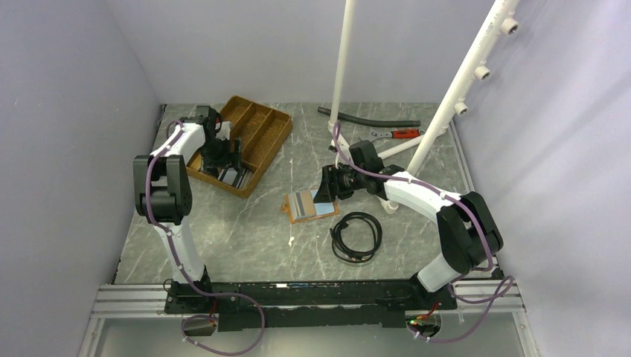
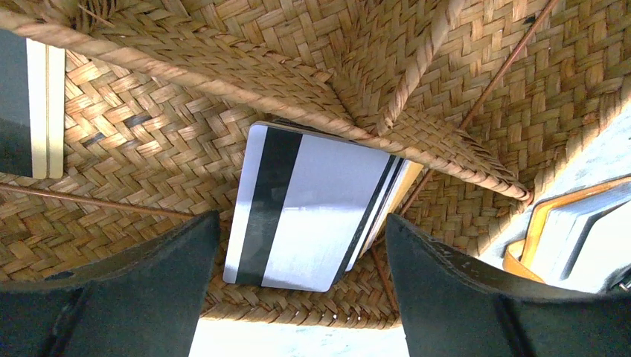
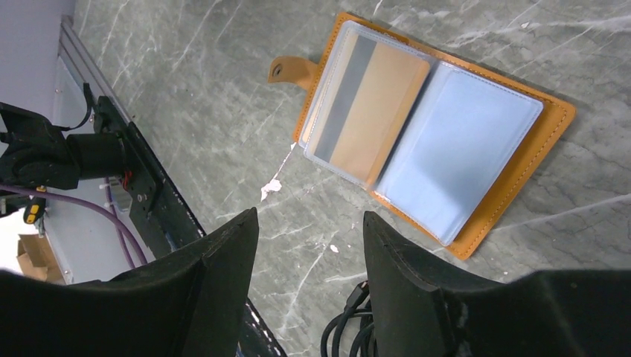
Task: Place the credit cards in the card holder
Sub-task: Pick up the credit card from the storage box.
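The card holder [image 1: 311, 206] lies open on the marble table, orange with pale blue-grey pockets. In the right wrist view [image 3: 476, 141] its left pocket holds a tan card [image 3: 376, 111] with a grey stripe. A stack of whitish credit cards [image 2: 312, 208] with dark stripes lies in a compartment of the woven tray [image 1: 264, 130]. Another card [image 2: 30, 104] lies in the same compartment. My left gripper [image 1: 227, 160] is open just above the stack [image 2: 301, 219], one finger on each side. My right gripper [image 1: 327, 186] is open and empty [image 3: 311, 214], above the table beside the holder.
A coiled black cable [image 1: 357, 236] lies just near of the holder and shows under my right fingers [image 3: 350, 327]. White pipes [image 1: 454, 97], a black hose [image 1: 368, 119] and a red-handled wrench [image 1: 402, 134] stand at the back right. A white scrap [image 3: 271, 187] lies by the holder.
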Motion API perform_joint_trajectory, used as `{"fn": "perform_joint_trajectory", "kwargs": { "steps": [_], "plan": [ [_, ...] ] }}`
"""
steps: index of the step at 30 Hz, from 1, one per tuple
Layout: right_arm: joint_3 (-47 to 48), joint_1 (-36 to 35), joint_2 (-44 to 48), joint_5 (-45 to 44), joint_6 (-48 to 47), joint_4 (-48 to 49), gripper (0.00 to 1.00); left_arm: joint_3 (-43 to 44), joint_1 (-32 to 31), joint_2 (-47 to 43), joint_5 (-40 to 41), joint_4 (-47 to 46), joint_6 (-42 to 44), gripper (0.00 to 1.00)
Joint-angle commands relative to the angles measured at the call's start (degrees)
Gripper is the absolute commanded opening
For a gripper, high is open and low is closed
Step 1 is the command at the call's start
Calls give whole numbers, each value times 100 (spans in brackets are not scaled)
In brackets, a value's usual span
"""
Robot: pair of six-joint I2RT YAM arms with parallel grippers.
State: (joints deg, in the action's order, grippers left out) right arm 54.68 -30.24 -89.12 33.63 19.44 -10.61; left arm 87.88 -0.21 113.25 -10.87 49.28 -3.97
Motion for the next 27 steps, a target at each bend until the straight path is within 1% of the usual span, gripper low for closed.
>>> {"fn": "perform_joint_trajectory", "kwargs": {
  "steps": [1,9,15,20,27],
  "plan": [
    [41,27,42,159,-81,240,56,185,3,-44,-122,36,159,85],
    [51,31,-25,193,-63,245,54,82,3,-218,-125,3,158,74],
    [56,29,-42,216,-45,241,53,70,3,-233,-158,-2,140,62],
    [93,27,-51,190,-38,203,52,63,3,-386,-142,-14,127,57],
    [287,30,-92,121,18,138,52,0,3,-739,-130,-40,89,53]
  ]
}}
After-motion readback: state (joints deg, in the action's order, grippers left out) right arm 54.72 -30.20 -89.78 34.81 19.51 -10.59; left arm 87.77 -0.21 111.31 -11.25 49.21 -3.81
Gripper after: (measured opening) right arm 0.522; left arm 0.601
